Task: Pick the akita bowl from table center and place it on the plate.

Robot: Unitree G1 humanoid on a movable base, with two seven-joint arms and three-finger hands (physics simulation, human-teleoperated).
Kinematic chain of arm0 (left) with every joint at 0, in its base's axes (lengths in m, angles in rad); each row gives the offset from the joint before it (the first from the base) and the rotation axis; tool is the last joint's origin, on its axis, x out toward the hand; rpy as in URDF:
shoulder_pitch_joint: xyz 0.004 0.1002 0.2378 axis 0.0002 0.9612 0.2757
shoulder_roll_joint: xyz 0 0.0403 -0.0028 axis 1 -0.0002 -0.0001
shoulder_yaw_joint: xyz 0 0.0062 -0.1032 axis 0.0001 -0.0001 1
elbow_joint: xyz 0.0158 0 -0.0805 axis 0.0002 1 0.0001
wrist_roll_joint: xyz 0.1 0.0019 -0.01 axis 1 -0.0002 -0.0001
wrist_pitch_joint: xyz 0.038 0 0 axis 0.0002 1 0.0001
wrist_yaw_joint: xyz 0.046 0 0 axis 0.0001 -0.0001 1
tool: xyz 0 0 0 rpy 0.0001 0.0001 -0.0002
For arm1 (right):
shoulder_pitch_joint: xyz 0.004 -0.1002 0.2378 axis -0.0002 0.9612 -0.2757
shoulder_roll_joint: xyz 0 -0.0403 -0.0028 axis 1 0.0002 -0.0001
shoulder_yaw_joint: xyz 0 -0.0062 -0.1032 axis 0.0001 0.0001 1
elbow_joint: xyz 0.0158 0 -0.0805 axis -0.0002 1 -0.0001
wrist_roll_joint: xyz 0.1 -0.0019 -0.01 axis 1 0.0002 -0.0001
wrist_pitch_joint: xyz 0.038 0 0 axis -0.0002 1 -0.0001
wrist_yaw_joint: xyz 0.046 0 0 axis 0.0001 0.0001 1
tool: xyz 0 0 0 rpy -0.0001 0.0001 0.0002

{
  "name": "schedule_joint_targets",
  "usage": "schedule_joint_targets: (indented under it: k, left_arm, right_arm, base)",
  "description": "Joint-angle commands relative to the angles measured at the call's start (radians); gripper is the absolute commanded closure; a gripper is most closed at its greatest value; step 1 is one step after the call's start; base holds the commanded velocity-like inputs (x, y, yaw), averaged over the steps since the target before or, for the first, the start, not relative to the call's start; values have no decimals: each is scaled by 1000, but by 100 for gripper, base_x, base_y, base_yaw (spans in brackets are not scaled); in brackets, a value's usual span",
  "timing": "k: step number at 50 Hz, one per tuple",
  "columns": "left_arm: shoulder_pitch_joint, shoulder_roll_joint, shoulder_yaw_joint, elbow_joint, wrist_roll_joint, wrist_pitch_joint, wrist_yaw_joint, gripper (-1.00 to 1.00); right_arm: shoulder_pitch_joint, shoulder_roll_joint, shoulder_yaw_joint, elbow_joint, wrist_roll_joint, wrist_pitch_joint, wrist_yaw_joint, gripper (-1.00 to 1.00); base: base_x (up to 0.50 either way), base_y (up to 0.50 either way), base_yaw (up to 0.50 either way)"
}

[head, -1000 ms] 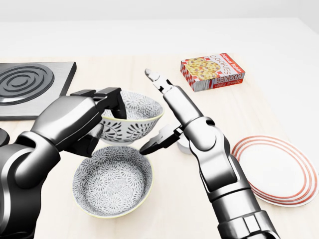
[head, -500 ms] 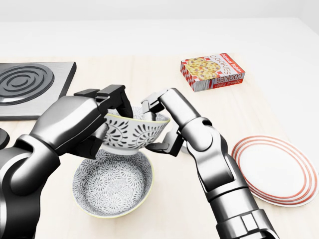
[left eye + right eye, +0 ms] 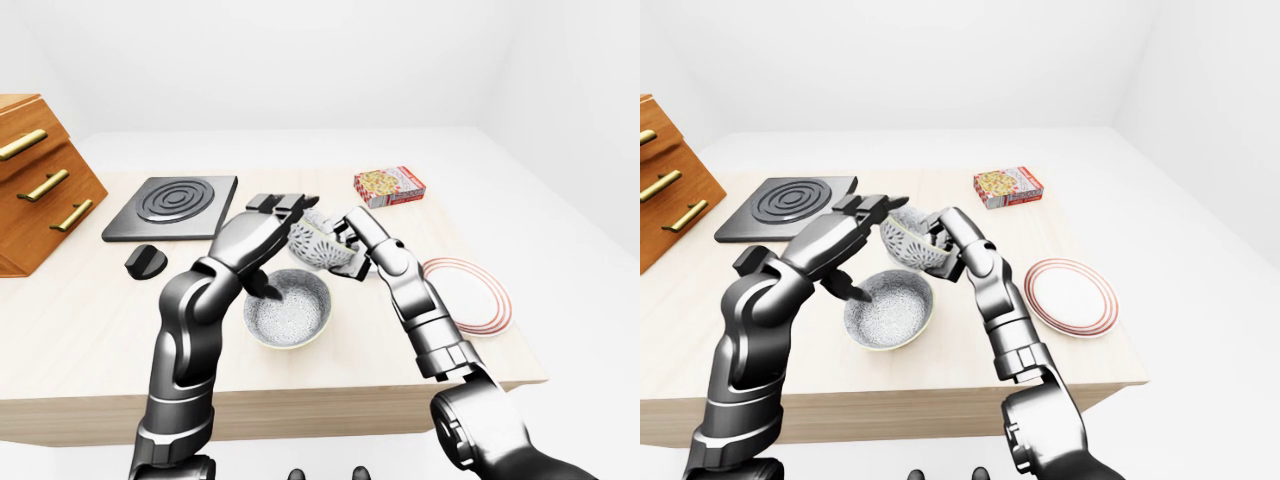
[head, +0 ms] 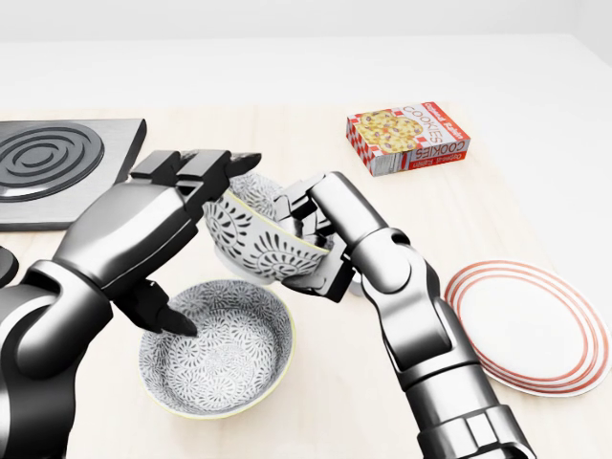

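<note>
Left edge of left-eye view: wooden drawer unit. Just right of it are a black hob plate and a small black knob-like part on the worktop.

Left hand: open, fingers straight over the upper-left rim of the akita bowl. Thumb points down toward a second patterned bowl, which sits flat on the worktop below. Can't tell if the fingers touch the rim.

Akita bowl: off the worktop, tilted with its mouth toward the upper right of the head view, above and partly overlapping the second bowl.

Right hand: clamped on the akita bowl's right rim, fingers inside, thumb underneath.

Cookie box: upper right, well apart.

Plate: red-ringed, right of the right arm, nothing on it.
</note>
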Motion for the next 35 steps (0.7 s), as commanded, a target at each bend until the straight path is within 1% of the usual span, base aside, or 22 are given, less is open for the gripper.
schedule_joint_targets:
  k: [1,4,10,15,17,20,30,33,34,35]
  left_arm:
    - [-11,5,11,-3,30,0,0,-100]
    - [-27,14,18,10,22,0,0,-100]
    - [-99,53,36,121,-10,0,15,-100]
    - [-145,79,49,175,-31,0,34,-100]
    - [-163,90,56,192,-37,0,42,-100]
    - [-168,99,56,206,-41,0,52,-100]
    - [-165,102,59,193,-45,0,65,-100]
    - [-156,98,64,213,-46,0,97,-100]
    - [-149,98,63,213,-47,1,101,-100]
    - [-136,94,66,212,-51,9,105,-100]
  right_arm:
    - [0,-7,-15,-16,-8,0,-11,100]
    - [-2,-10,-17,-25,-10,0,-6,100]
    - [5,-19,-20,-59,-16,0,9,100]
    - [27,-43,-25,-108,-36,0,34,100]
    - [42,-62,-32,-147,-49,0,53,100]
    - [51,-78,-41,-166,-62,0,67,100]
    - [139,-143,-74,-252,-118,0,118,100]
    - [165,-165,-88,-297,-138,0,140,100]
    - [169,-170,-91,-307,-145,0,146,100]
    - [177,-189,-95,-322,-164,0,152,100]
  base:
    - [0,0,0]
    - [0,0,0]
    - [0,0,0]
    - [0,0,0]
    - [0,0,0]
    - [0,0,0]
    - [0,0,0]
    - [0,0,0]
    - [0,0,0]
    - [0,0,0]
